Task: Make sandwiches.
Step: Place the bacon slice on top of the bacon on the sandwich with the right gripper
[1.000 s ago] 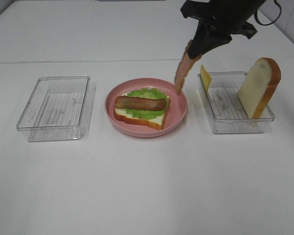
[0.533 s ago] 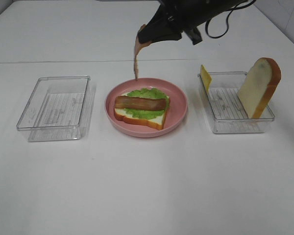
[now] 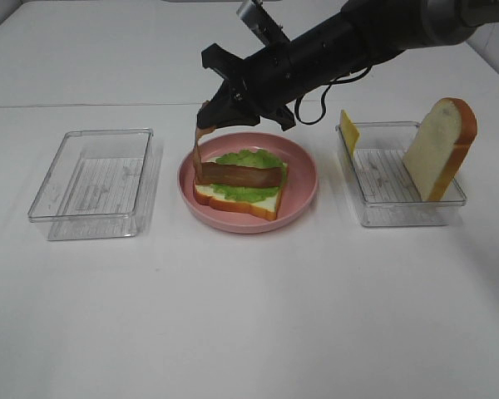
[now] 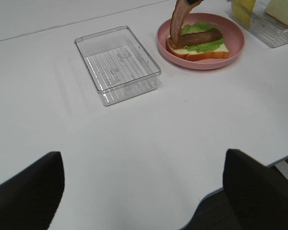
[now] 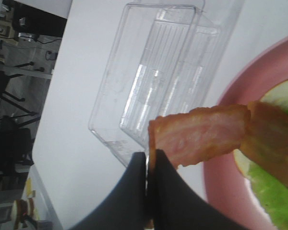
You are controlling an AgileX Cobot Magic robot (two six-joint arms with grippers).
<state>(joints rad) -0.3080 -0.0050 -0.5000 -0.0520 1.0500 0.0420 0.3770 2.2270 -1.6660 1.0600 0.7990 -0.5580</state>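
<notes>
The sandwich [image 3: 239, 183] is an open stack on the pink plate [image 3: 306, 179]: a bread slice, green lettuce and one brown bacon strip. It also shows in the left wrist view [image 4: 198, 42]. My right gripper [image 3: 212, 115] reaches across to the plate's left side, shut on a second bacon strip [image 3: 199, 153] that hangs down, its lower end at the sandwich's left end. In the right wrist view the strip [image 5: 199, 134] sticks out from the shut fingers [image 5: 146, 167]. A second bread slice [image 3: 439, 148] and yellow cheese [image 3: 348, 131] stand in the right tray. My left gripper is out of view.
An empty clear tray [image 3: 96, 181] lies left of the plate. The right clear tray [image 3: 397, 193] holds the bread and cheese. The right arm [image 3: 349, 41] spans above the table behind the plate. Dark shapes [image 4: 24, 191] fill the left wrist view's lower corners.
My right gripper has carried the bacon strip from the right tray side leftward across the plate and down to the sandwich's left end. Nothing else moved.
</notes>
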